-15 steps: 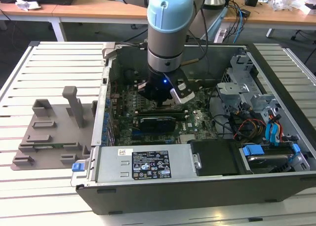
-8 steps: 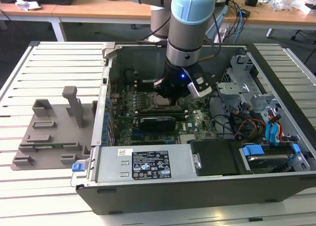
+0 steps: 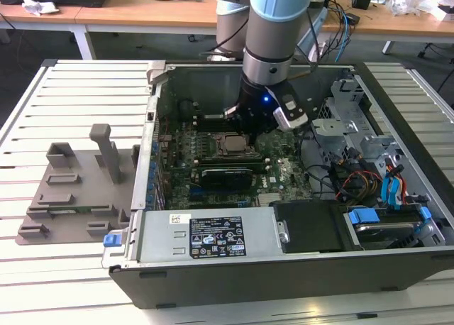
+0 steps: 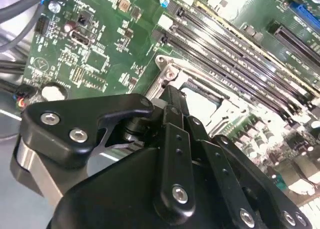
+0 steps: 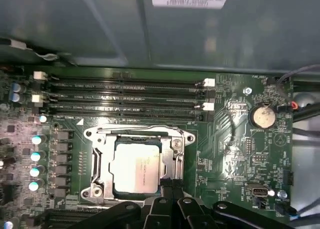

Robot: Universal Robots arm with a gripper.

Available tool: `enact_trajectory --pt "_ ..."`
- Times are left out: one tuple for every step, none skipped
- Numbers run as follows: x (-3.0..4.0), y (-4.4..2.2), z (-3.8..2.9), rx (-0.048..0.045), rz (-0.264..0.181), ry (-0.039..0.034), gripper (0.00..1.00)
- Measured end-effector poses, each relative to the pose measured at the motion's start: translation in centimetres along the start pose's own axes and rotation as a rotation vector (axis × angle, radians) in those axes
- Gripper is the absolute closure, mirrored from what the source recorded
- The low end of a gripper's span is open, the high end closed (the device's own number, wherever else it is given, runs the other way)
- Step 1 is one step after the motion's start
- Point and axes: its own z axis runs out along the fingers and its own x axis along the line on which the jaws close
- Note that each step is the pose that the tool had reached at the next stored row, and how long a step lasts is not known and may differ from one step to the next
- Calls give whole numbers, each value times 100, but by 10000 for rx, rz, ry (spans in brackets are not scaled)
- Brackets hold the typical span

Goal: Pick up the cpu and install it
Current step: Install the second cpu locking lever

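In the exterior view, the black gripper [image 3: 250, 126] is held just above the metal-framed socket [image 3: 228, 145]. In the first wrist view, the shiny silver square cpu [image 5: 136, 167] is seated there already, apparently released; the fingers are shut on nothing.

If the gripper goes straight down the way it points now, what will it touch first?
Most likely the cpu, which lies in its socket frame on the motherboard. The gripper hangs at the chip's edge, so it might meet the frame first; depth is unclear.
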Motion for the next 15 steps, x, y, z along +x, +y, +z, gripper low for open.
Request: enact_trajectory --pt "0 5 -45 2 0 -3 89" --pt "1 7 -78 1 1 -3 89" --pt "1 9 -118 3 1 -3 89" --pt "1 10 -145 1 1 -4 89" --pt "1 11 -165 1 1 -4 89" --pt "1 12 -180 2 1 -3 89" --pt "1 13 -190 2 1 -3 89" --pt "1 13 -202 2 1 -2 89" --pt "1 14 -204 -1 1 -5 89" --pt "1 13 -206 2 1 -3 89" --pt "1 13 -206 2 1 -3 89" --pt "1 13 -206 2 1 -3 89" --pt "1 13 -207 2 1 -3 89" --pt "1 13 -207 2 1 -3 89" --pt "1 13 -207 2 1 -3 89"
